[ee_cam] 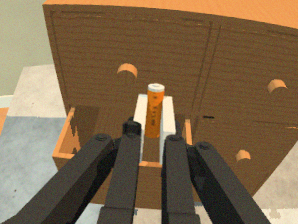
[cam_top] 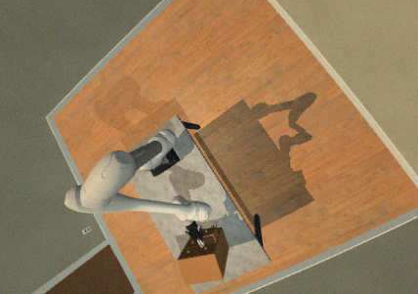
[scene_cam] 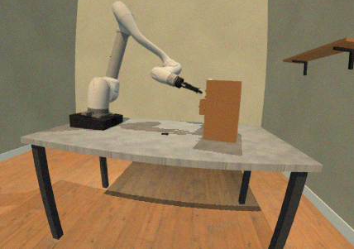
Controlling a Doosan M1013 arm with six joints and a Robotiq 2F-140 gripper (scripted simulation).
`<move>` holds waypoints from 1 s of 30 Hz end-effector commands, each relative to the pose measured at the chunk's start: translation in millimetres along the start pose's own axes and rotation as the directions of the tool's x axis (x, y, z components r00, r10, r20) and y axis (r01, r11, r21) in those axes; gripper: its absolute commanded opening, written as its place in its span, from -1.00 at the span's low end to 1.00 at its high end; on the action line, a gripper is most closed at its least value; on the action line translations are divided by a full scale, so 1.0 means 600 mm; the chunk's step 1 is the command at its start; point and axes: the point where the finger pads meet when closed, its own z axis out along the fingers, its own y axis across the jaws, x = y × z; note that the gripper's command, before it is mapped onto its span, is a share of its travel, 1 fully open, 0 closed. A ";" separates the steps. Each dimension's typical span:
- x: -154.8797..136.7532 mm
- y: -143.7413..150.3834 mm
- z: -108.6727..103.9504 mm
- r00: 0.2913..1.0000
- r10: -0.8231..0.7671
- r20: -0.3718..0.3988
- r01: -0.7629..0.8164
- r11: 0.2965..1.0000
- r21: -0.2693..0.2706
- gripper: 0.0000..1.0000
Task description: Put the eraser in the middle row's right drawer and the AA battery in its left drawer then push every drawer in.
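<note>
The small brown chest [cam_top: 200,269] [scene_cam: 223,111] [ee_cam: 240,45] stands upright on the table. Its left middle-row drawer [scene_cam: 202,107] [ee_cam: 63,142] is pulled partway out, and the part of its inside that shows looks empty. The right middle-row drawer, with its round knob [ee_cam: 243,155], looks pushed in. My gripper [cam_top: 201,243] [scene_cam: 203,93] [ee_cam: 154,109] is shut on the AA battery [ee_cam: 155,107], orange with a pale end, between its white fingertips. In the wrist view they overlap the open drawer; the exterior view shows them above it, close to the chest's front. The eraser cannot be made out.
Upper-row knobs [ee_cam: 127,70] [ee_cam: 276,86] stick out from the chest's front, near the fingers. A small dark object [scene_cam: 165,133] lies on the grey table [scene_cam: 124,141] between the arm's base and the chest. A wall shelf [scene_cam: 322,50] is at the far right.
</note>
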 end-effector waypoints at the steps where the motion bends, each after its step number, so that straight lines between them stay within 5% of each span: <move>1: 0.004 0.001 0.003 1.000 0.001 0.000 -0.001 1.000 0.001 -0.89; 30: 0.008 0.002 0.001 1.000 0.001 0.000 -0.001 1.000 0.001 -0.84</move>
